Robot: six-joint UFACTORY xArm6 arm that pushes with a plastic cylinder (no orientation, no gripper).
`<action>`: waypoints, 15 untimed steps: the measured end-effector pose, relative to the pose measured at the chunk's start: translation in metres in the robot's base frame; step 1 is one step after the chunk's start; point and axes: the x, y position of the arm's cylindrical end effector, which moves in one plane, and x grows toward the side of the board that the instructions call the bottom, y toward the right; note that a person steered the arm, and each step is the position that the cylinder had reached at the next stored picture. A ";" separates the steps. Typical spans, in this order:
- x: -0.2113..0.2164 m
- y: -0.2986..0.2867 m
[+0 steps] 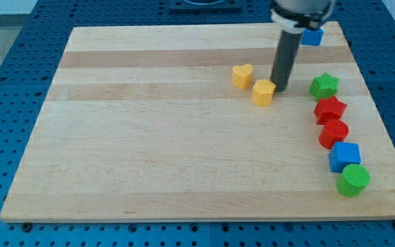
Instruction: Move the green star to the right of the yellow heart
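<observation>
my tip (279, 90) beside yellow block (263, 92) (touching)

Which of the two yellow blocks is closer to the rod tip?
The yellow block at the right and lower in the view: my tip is right beside it. The yellow heart lies farther off, up and left.

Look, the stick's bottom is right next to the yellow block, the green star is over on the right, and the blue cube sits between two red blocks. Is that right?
Not quite. The blue cube sits between the lower red block and the green round block, as the camera view shows. The rest holds: my tip is beside the yellow block, and the green star is on the view's right.
</observation>
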 end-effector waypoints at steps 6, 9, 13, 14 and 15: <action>-0.018 0.159; 0.016 0.109; 0.003 0.006; 0.040 0.006; 0.082 0.007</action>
